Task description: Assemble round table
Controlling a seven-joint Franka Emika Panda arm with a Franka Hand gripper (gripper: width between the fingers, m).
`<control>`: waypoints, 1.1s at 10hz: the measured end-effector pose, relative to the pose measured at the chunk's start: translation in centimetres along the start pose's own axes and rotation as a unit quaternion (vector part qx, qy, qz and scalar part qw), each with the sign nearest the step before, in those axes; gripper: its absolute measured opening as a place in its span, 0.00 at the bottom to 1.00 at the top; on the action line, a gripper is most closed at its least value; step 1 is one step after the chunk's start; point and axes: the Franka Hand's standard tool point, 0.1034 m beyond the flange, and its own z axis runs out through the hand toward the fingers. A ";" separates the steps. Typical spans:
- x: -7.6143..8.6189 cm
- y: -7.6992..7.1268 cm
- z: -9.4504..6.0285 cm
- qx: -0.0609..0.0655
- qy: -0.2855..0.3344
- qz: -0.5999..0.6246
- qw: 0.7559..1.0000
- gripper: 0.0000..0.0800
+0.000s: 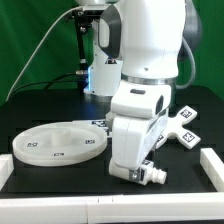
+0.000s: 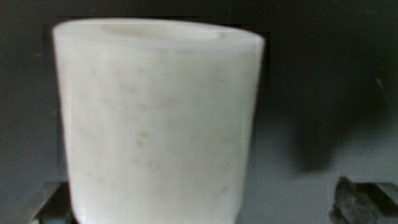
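While the jaws are hanging spread, the leg (image 2: 160, 120) is lying on its side between them, and the round disc (image 1: 60, 143) is lying on the tabletop (image 1: 45, 115) at eight o'clock in the exterior view.

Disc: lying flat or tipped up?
Flat. In the exterior view the disc lies level on the table, its whole round face showing and no edge lifted.
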 end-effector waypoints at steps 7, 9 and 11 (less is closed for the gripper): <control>-0.7 0.4 -2.8 -0.011 -0.004 -0.082 0.997 0.39; -1.1 0.5 -4.0 -0.022 -0.007 -0.164 0.986 0.39; -1.0 0.4 -3.9 -0.024 -0.004 -0.170 0.985 0.39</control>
